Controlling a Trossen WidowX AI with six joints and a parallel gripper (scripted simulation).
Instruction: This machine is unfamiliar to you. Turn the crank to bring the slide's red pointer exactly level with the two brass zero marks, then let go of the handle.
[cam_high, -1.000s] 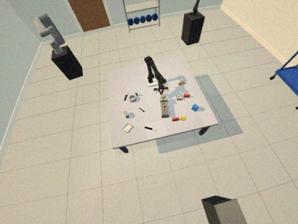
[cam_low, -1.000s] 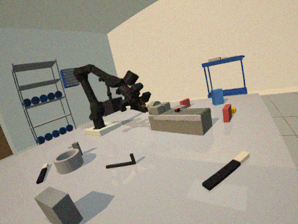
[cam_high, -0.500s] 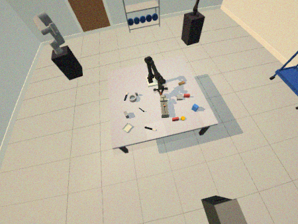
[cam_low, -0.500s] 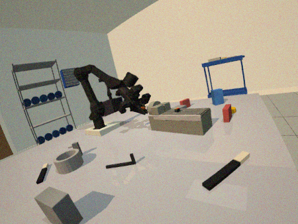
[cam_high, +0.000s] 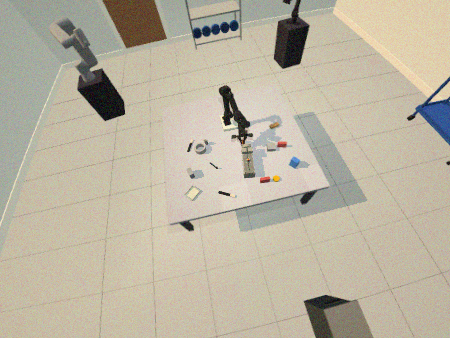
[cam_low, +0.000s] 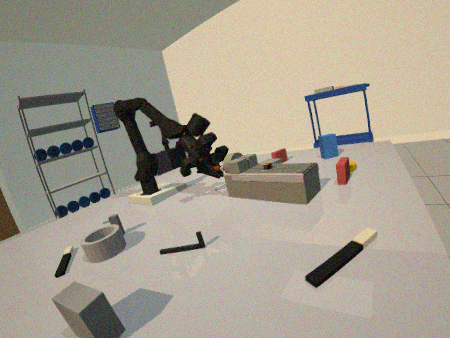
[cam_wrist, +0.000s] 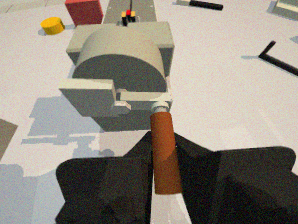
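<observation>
The machine is a long grey box (cam_high: 249, 170) (cam_low: 270, 187) (cam_wrist: 117, 125) with a round drum (cam_wrist: 120, 55) at the end facing the arm. A crank arm (cam_wrist: 142, 100) lies across the drum's face, with a brown-orange handle (cam_wrist: 165, 155) at its right end in the wrist view. My gripper (cam_high: 243, 139) (cam_low: 220, 171) (cam_wrist: 158, 134) is shut on the handle, one black finger on each side. The slide's red pointer (cam_wrist: 128, 12) shows on top of the box beyond the drum, between small brass marks (cam_wrist: 125, 15). Whether they are exactly level is too small to tell.
A red block (cam_high: 265, 179) (cam_low: 343, 170) (cam_wrist: 84, 12) and a yellow disc (cam_high: 276, 178) (cam_wrist: 52, 25) stand beside the machine. A blue block (cam_high: 294, 162) (cam_low: 328, 146), a grey ring-shaped cup (cam_high: 200, 147) (cam_low: 103, 243) and a black bent rod (cam_high: 214, 165) (cam_low: 182, 248) (cam_wrist: 282, 64) are also on the table.
</observation>
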